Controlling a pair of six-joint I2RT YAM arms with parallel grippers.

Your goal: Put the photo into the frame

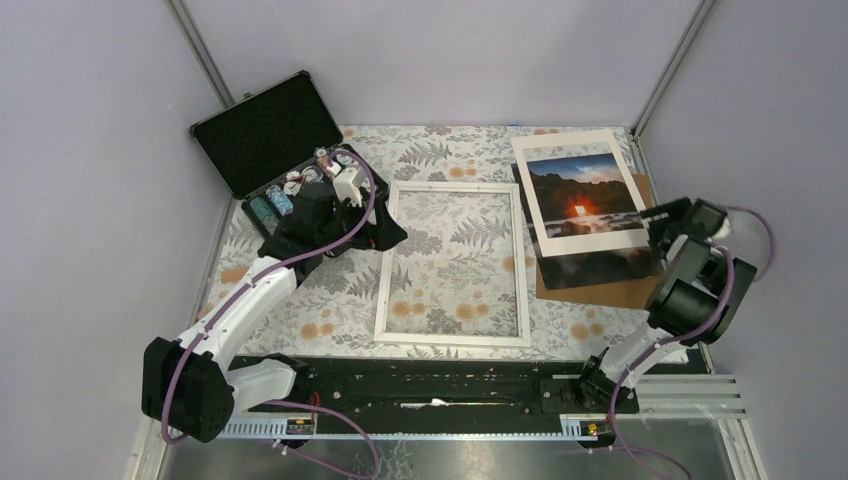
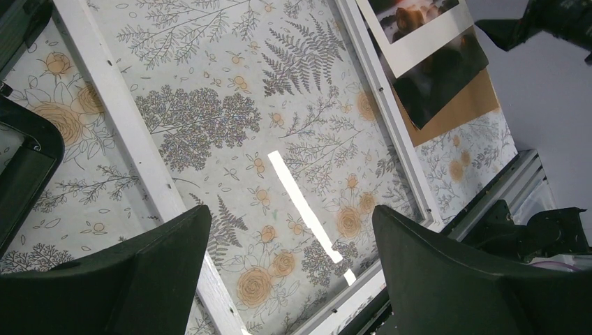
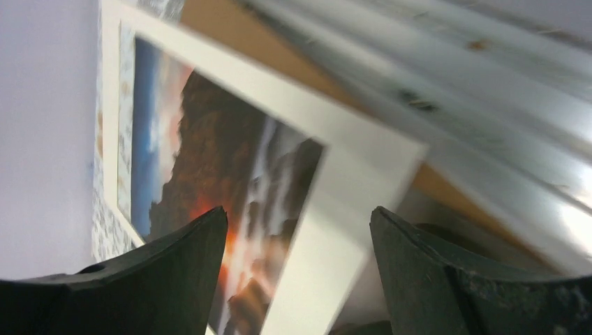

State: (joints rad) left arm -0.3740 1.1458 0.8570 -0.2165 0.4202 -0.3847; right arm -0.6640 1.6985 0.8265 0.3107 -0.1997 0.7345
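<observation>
The white frame point(image 1: 385, 270) lies flat in the middle of the floral table, with the cloth showing through it. The photo point(image 1: 580, 195), a dark landscape with an orange sun and a white border, lies to its right on a dark sheet point(image 1: 600, 268) and a brown board point(image 1: 615, 292). My left gripper point(image 1: 392, 230) is open and empty over the frame's upper left rail. In the left wrist view the rail point(image 2: 132, 139) runs under my left gripper point(image 2: 293, 230). My right gripper point(image 1: 662, 222) is open at the photo's right edge. In the right wrist view the photo point(image 3: 230, 174) lies below my right gripper point(image 3: 300, 230).
An open black foam-lined case point(image 1: 270, 130) with chips point(image 1: 290, 190) stands at the back left, close behind the left arm. Grey walls enclose the table on three sides. A black rail point(image 1: 450, 385) runs along the near edge.
</observation>
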